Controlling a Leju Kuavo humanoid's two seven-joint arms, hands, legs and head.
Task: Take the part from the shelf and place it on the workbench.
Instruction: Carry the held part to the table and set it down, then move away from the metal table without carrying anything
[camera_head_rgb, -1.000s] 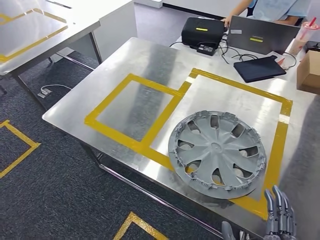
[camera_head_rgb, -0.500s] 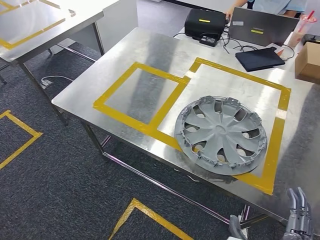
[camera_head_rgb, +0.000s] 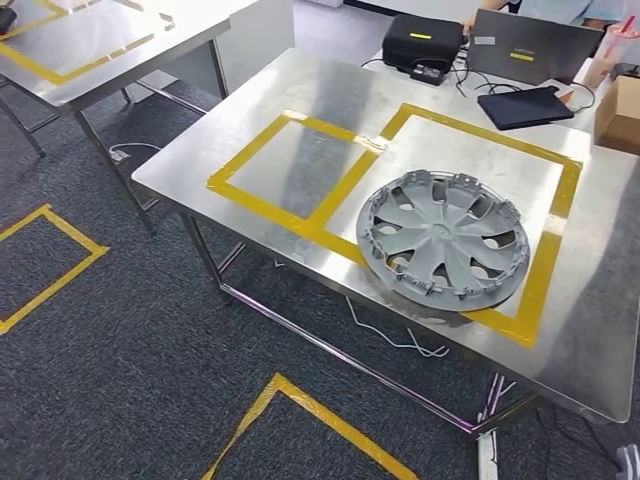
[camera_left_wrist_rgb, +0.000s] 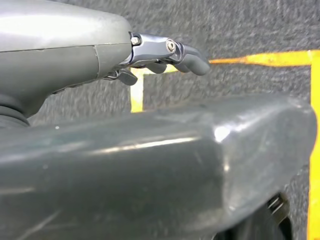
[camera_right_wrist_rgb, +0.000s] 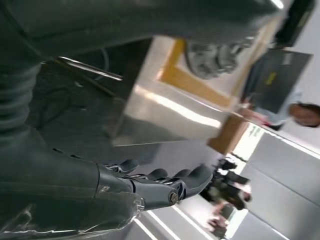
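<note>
Hands first: I see my left hand (camera_left_wrist_rgb: 166, 55) over the carpet (camera_head_rgb: 128, 380), fingers loosely extended, empty; my right hand (camera_right_wrist_rgb: 158, 185) likewise released. Farther off, the hubcap (camera_head_rgb: 443, 238) lies flat near the workbench's (camera_head_rgb: 249, 110) near edge, overlapping the yellow tape (camera_head_rgb: 551, 260).

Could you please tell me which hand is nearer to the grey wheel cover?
Right, probably: the right hand hangs beside the workbench corner bearing the wheel cover; the left hand hangs over carpet.
</note>
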